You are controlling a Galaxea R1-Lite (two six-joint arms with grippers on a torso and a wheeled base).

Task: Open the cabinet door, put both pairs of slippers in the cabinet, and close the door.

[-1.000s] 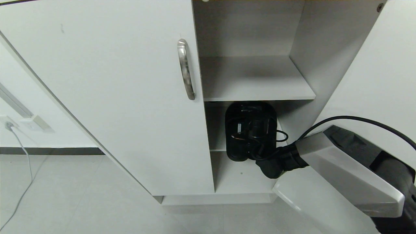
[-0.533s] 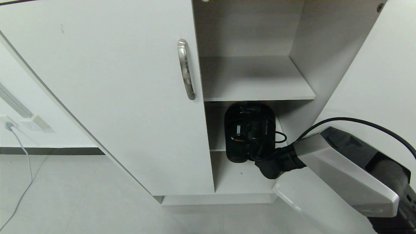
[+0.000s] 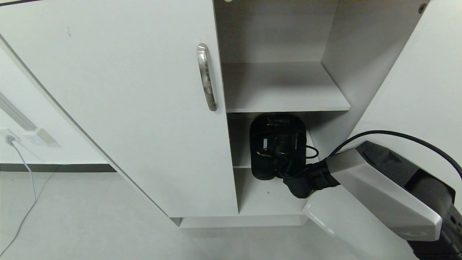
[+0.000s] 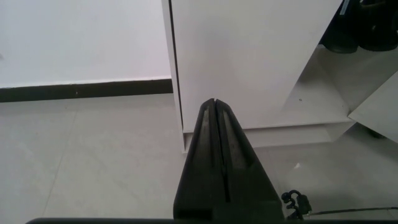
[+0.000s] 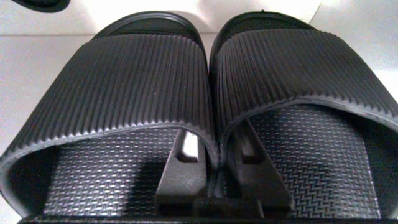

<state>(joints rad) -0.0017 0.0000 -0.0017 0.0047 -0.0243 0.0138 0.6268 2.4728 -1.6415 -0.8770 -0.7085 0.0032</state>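
**A:** What is held by the right gripper (image 5: 214, 155)?

**B:** A pair of black slippers (image 3: 278, 144) is grasped by it. In the right wrist view, one finger (image 5: 185, 168) is seen inside each slipper. The two inner side walls, pressed together, are pinched between the fingers. The jaws are thus kept only narrowly apart, clamped on that doubled wall.

**A:** And where is the pair placed?

**B:** Inside the cabinet (image 3: 335, 43), in the compartment beneath the upper shelf (image 3: 281, 86), on the side uncovered by the open door (image 3: 415, 83). The toes are pointed inward, and the heels are seen past the front edge of a lower shelf (image 3: 241, 155). Whether the soles are rested on that shelf or held just above it cannot be told.

**A:** How is the other door found?

**B:** The closed door (image 3: 126, 108) is seen shut, with its metal handle (image 3: 206, 77) upright near its edge. That edge is just beside the slippers in the head view.

**A:** And the left gripper (image 4: 214, 112)?

**B:** Its fingers (image 4: 205, 143) are pressed flat together, with only a seam left between them, and nothing is grasped. It is hung above the tiled floor (image 4: 93, 162), before the base of the cabinet and apart from it.
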